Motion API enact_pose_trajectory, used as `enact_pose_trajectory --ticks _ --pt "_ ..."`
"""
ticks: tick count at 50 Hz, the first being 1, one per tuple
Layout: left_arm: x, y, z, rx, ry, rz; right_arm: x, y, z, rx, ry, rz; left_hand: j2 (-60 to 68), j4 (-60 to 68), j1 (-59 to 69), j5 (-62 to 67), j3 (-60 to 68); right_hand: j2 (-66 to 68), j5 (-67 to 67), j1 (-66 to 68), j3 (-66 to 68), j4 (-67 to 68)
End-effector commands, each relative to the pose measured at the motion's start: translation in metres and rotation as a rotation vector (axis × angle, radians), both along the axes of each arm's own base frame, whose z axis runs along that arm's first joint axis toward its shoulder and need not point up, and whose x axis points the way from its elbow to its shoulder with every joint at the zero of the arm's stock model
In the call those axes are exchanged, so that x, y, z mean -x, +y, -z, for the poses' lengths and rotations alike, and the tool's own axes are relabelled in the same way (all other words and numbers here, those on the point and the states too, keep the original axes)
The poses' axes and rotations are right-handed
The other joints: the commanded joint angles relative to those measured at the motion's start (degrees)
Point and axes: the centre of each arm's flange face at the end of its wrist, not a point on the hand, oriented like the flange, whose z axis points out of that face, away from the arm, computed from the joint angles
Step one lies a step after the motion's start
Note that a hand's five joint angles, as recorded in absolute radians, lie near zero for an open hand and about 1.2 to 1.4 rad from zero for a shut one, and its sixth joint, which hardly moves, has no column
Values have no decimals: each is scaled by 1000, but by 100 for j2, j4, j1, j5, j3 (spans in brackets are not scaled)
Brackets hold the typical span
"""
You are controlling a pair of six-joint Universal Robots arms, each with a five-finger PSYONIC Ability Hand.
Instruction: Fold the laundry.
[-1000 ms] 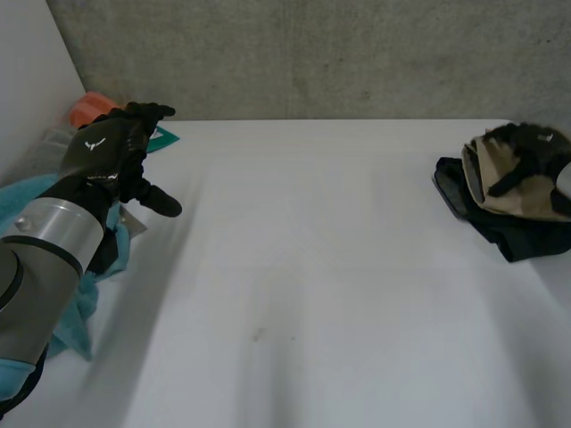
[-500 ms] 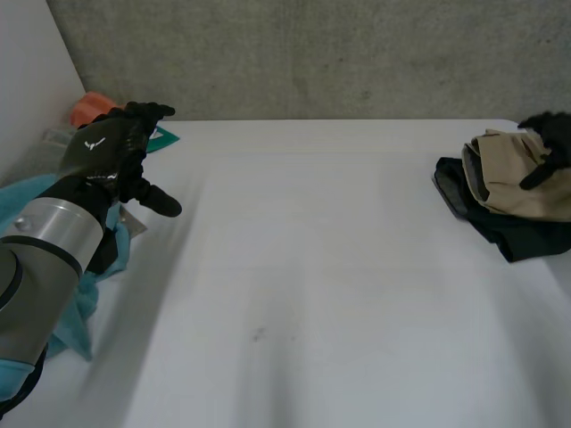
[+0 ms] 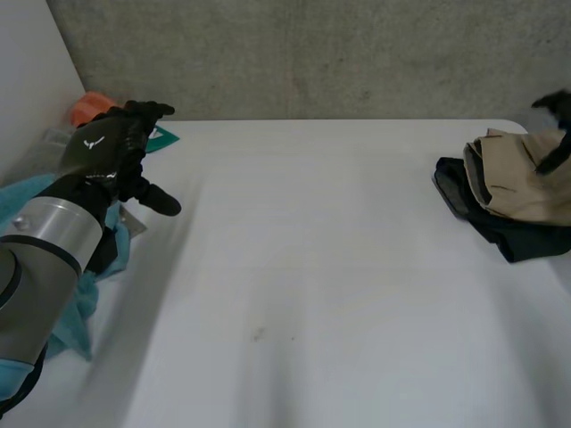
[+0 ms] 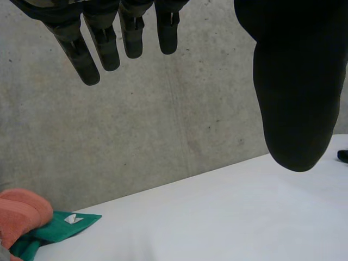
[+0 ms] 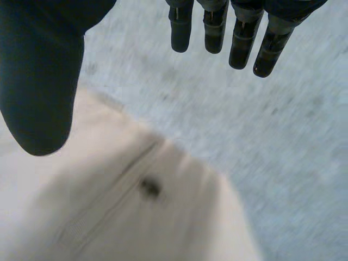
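Observation:
A folded beige garment (image 3: pixel 513 183) lies on a folded black garment (image 3: pixel 508 236) at the table's right edge. My right hand (image 3: pixel 555 104) hovers just beyond that stack, at its far right side. In its wrist view the right hand (image 5: pixel 38 81) is open with straight fingers, and the beige garment (image 5: pixel 136 212) lies below its palm, apart from it. My left hand (image 3: pixel 116 152) is raised over the table's left edge, open and holding nothing. The left wrist view has the left hand's fingers (image 4: pixel 103 43) straight and its thumb spread wide.
Unfolded laundry sits at the left edge: a light-blue cloth (image 3: pixel 82 299) under my left arm, an orange cloth (image 3: pixel 89 107) and a green cloth (image 3: pixel 165 135) beyond the hand. The white table (image 3: pixel 312 267) ends at a concrete wall (image 3: pixel 339 53).
My right hand has lifted off the beige garment and drawn away toward the table's far right edge. The left arm has stayed where it was.

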Motion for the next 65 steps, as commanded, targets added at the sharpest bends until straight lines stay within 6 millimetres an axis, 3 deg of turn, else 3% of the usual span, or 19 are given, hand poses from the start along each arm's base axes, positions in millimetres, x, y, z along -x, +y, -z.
enact_pose_trajectory --ticks 1,6,13,14,17,21,22,26,30,33,38,45,50,52,53,56,57,60,65 --pt "-1 1 -5 15 7 -2 -7 30 -76 120 -8 24 -156 -150 -145 -249 -184 -219 -278 1 -117 -166" --pt "-1 0 -10 31 12 -5 -26 58 -106 143 -54 59 -156 -150 -145 -249 -184 -219 -278 1 -117 -166" --pt "-9 -3 -26 75 26 -31 -78 130 -131 131 -105 19 -156 -150 -145 -249 -184 -219 -278 1 -117 -166" --pt "-12 -5 -30 81 28 -42 -94 150 -127 106 -110 -11 -156 -150 -145 -249 -184 -219 -278 1 -117 -166" --pt "-17 -8 -33 86 27 -60 -120 182 -110 51 -110 -75 -156 -150 -145 -249 -184 -219 -278 1 -117 -166" --pt "-27 -16 -36 82 1 -102 -169 237 -75 -8 -95 -237 -156 -150 -145 -249 -184 -219 -278 1 -117 -166" --pt "-31 -19 -37 85 -18 -118 -186 261 -61 -26 -91 -308 -156 -150 -145 -249 -184 -219 -278 1 -117 -166" --pt "-42 -27 -34 72 -94 -162 -218 313 -27 -56 -70 -459 -156 -150 -145 -249 -184 -219 -278 1 -117 -166" --pt "-58 -36 -24 39 -212 -218 -231 343 -2 -89 -47 -543 -156 -150 -145 -249 -184 -219 -278 1 -117 -166" --pt "-70 -45 -12 15 -305 -253 -233 351 20 -132 12 -565 -156 -150 -145 -249 -184 -219 -278 1 -117 -166" --pt "-99 -66 30 -87 -570 -306 -232 350 37 -152 90 -570 -156 -150 -145 -249 -184 -219 -278 1 -117 -166" --pt "-138 -77 77 -229 -868 -319 -230 350 40 -144 121 -570 -156 -150 -145 -249 -184 -219 -278 1 -117 -166" --pt "-145 -74 100 -294 -965 -286 -231 351 39 -143 120 -576 16 22 27 -77 -12 -219 -278 1 -117 -166" --pt "-147 -75 106 -313 -975 -277 -231 351 39 -138 119 -574 501 507 512 409 474 -219 -278 1 -117 -166" --pt "-148 -76 111 -328 -974 -273 -231 350 39 -137 118 -574 1637 1643 1648 1544 1609 -219 -278 1 -117 -166" --pt "-148 -79 113 -335 -975 -272 -231 349 38 -133 118 -570 4597 4603 4608 4505 4569 -219 -278 1 -117 -166" --pt "-144 -79 111 -320 -978 -266 -231 348 38 -133 118 -568 6474 6480 6485 6381 6446 -219 -278 1 -117 -166" --pt "-134 -81 104 -278 -975 -252 -229 345 38 -132 116 -559 6844 6850 6855 6751 6816 -219 -278 1 -117 -166" --pt "-71 -79 74 -88 -876 -191 -226 338 37 -129 113 -536 6844 6850 6855 6751 6816 -219 -278 1 -117 -166"
